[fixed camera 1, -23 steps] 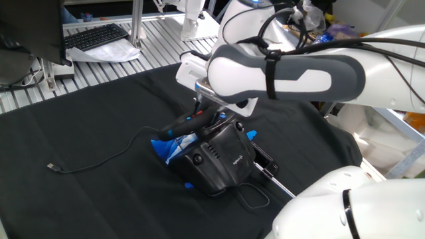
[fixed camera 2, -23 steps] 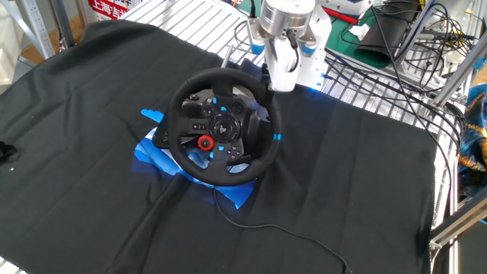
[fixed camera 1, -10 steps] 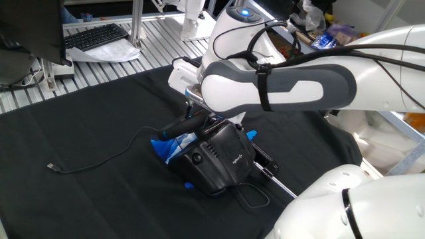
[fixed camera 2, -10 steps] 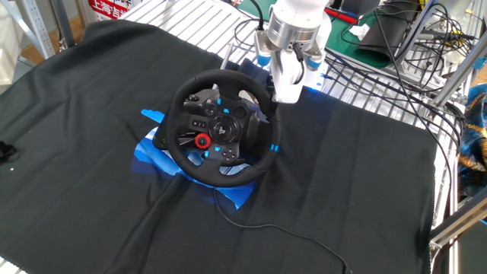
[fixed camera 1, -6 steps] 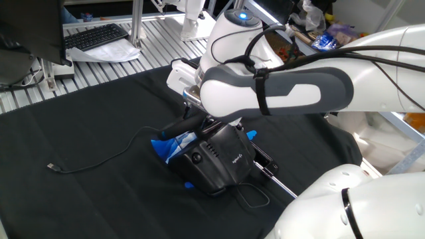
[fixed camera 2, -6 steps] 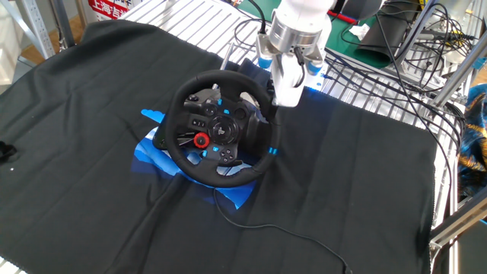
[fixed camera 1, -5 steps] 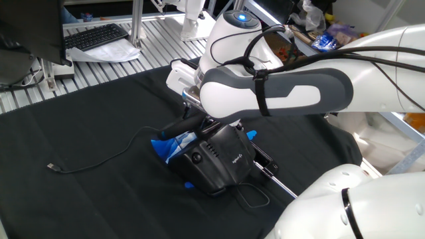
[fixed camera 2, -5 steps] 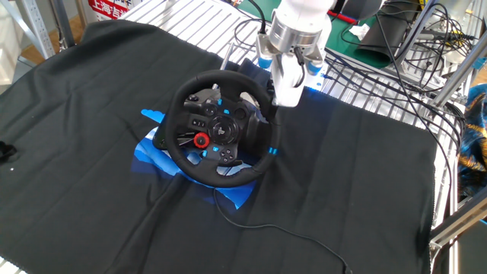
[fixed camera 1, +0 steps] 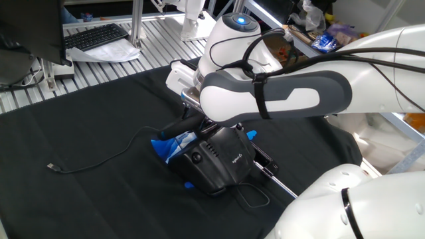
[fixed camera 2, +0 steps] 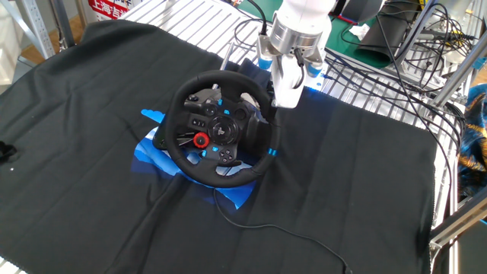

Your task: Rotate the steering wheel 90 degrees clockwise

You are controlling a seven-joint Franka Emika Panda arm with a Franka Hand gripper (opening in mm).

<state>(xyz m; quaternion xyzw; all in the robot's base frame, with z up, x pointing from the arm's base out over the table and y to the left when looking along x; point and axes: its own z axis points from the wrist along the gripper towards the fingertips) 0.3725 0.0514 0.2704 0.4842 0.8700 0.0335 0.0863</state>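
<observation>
The steering wheel [fixed camera 2: 174, 126] is a black round rim with blue marks and a red button, tilted up on its black base [fixed camera 1: 219, 160]. In the one fixed view only a piece of the rim [fixed camera 1: 180, 126] shows past the arm. My gripper [fixed camera 2: 286, 97] comes down from above at the rim's upper right and is shut on the rim there. The blue rim mark [fixed camera 2: 272, 152] sits at the lower right. In the one fixed view my grey and white arm [fixed camera 1: 265, 93] leaves a dark finger showing at the rim.
Blue sheets [fixed camera 2: 149, 151] lie under the base on the black cloth [fixed camera 2: 91, 91]. A loose cable [fixed camera 1: 93, 161] runs left, another [fixed camera 2: 289, 232] toward the front. A keyboard [fixed camera 1: 96, 36] and slatted metal table [fixed camera 2: 365, 84] lie beyond the cloth.
The gripper has moved right and down along the rim. The wheel has turned clockwise with it: the blue rim mark has slid lower and the red button has shifted left.
</observation>
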